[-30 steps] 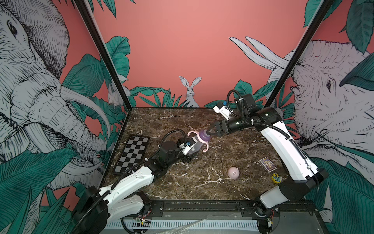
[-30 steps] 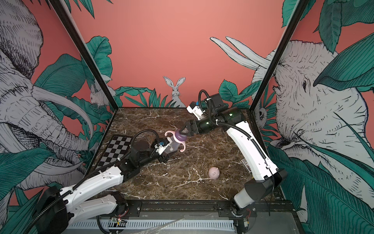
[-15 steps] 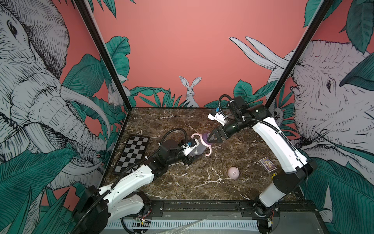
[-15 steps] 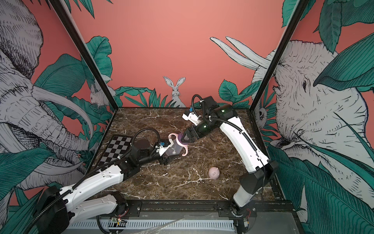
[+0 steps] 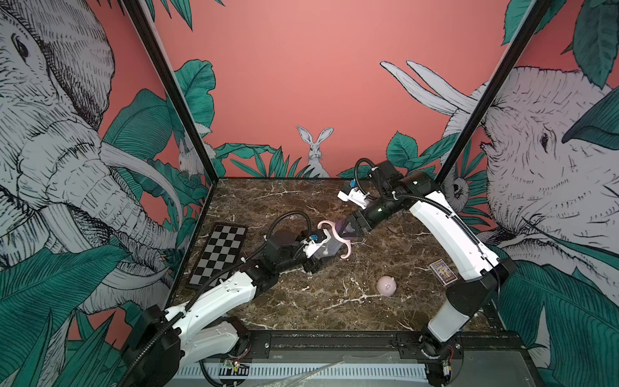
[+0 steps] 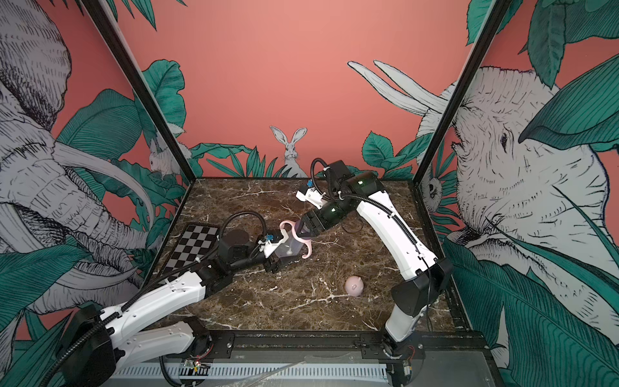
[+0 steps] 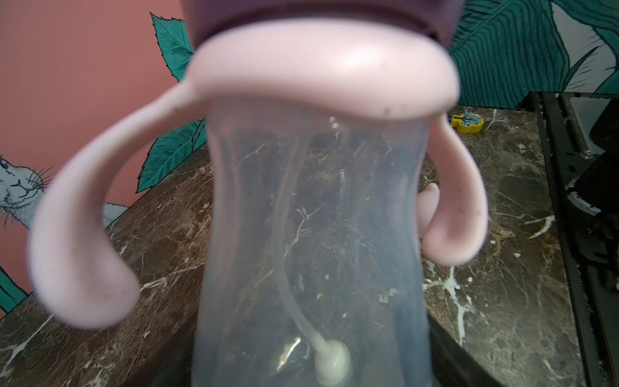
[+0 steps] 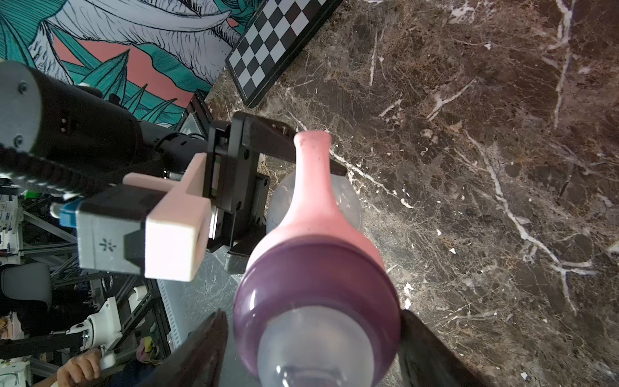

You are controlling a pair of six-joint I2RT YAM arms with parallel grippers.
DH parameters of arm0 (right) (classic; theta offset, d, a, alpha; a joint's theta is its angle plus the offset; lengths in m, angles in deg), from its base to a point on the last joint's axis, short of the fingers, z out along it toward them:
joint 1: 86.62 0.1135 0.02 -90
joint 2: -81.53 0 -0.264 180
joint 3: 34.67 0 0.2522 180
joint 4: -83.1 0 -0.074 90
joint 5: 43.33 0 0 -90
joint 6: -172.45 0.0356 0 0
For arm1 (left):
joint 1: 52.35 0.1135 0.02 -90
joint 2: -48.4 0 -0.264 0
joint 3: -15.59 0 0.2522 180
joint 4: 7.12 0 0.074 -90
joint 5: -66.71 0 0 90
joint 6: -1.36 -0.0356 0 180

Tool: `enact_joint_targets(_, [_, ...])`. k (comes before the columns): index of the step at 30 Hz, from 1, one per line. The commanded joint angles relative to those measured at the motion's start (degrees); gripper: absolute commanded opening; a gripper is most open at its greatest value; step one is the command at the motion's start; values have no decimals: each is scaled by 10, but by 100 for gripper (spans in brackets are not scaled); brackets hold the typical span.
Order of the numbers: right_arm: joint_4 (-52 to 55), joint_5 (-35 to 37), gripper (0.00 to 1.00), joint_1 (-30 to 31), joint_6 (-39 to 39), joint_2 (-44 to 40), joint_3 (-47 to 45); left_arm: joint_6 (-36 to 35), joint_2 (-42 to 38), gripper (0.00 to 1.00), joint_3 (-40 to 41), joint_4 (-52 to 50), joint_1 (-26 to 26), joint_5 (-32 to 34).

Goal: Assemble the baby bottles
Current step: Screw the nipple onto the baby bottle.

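Checkerboard (image 5: 219,254), small card (image 5: 443,272), yellow piece (image 7: 467,123) on marble tabletop (image 5: 335,311).

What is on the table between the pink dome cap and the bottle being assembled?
Nothing. In both top views only bare marble tabletop lies between the pink dome cap and the bottle.

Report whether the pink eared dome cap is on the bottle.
Off: the pink eared dome cap lies on the marble tabletop, away from the clear plastic bottle.
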State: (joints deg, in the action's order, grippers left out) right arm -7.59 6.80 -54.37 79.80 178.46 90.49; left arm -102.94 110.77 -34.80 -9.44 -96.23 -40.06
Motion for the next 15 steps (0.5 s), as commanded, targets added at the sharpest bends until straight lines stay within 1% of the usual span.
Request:
enact_joint_targets(1, [17,-16,72,4,-17,-3,10,5,0,40,-26,21,2,-5])
enact_joint_targets(2, [18,-15,68,5,-16,-2,9,4,2,40,-27,20,1,-2])
enact_joint_targets(5, [20,-5,64,9,-10,3,5,3,7,39,-32,12,2,14])
enact_joint_targets(7, [17,13,58,9,5,5,1,4,8,37,-32,13,0,49])
enact_joint_targets(8, [13,20,57,8,12,5,-3,5,5,36,-28,17,0,63])
enact_joint_targets(11, [-10,27,56,8,40,3,-20,6,-12,35,-9,41,1,85])
enact_joint_targets(14, [-42,30,55,8,70,-3,-42,5,-18,35,-9,38,0,94])
enact_joint_targets(15, [-51,24,59,8,73,-4,-48,5,-18,35,-9,38,0,93])
